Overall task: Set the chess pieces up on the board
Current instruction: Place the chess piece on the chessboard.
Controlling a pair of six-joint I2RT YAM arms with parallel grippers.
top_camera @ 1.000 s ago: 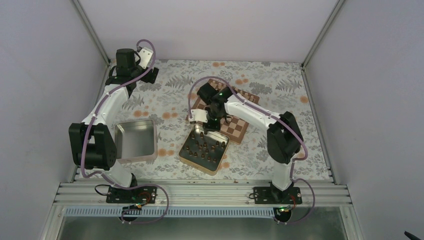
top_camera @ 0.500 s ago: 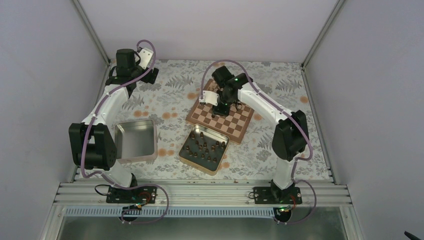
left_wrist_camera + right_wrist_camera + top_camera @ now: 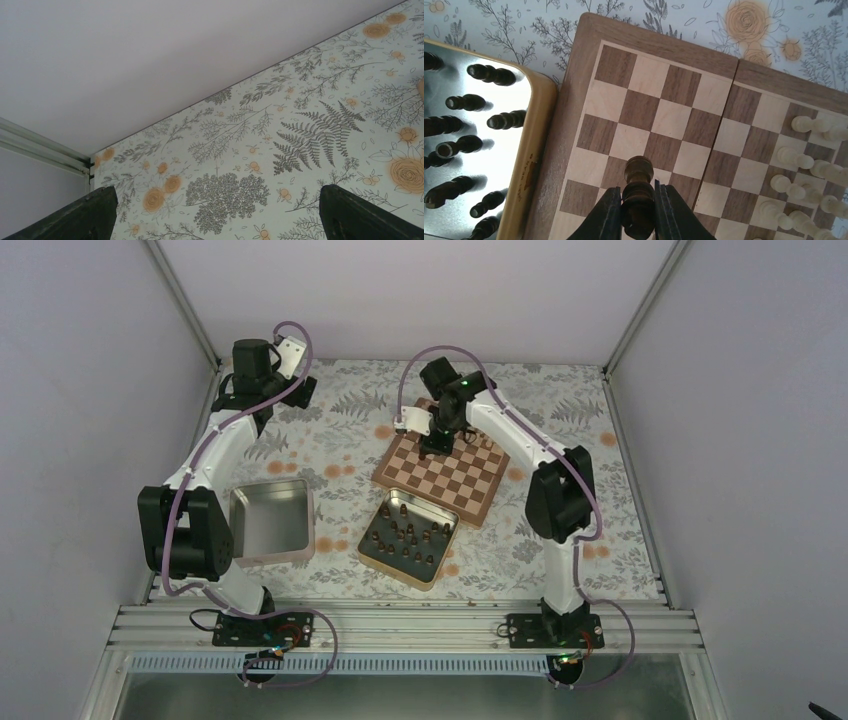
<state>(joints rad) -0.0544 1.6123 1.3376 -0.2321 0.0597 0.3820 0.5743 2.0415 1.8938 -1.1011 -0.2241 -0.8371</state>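
Dark chess piece over the board
Right end effector clenches it, long axis pointing straight out, bare squares directly beyond; left end effector released, far off.

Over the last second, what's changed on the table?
The right gripper, shut on a dark chess piece, swung away from the tin of dark pieces and out over the board, ending above its far-left part. Nothing visibly was picked up or let go in that time. The left gripper stayed open at the far left corner, and the board, that tin and the empty tin did not move.
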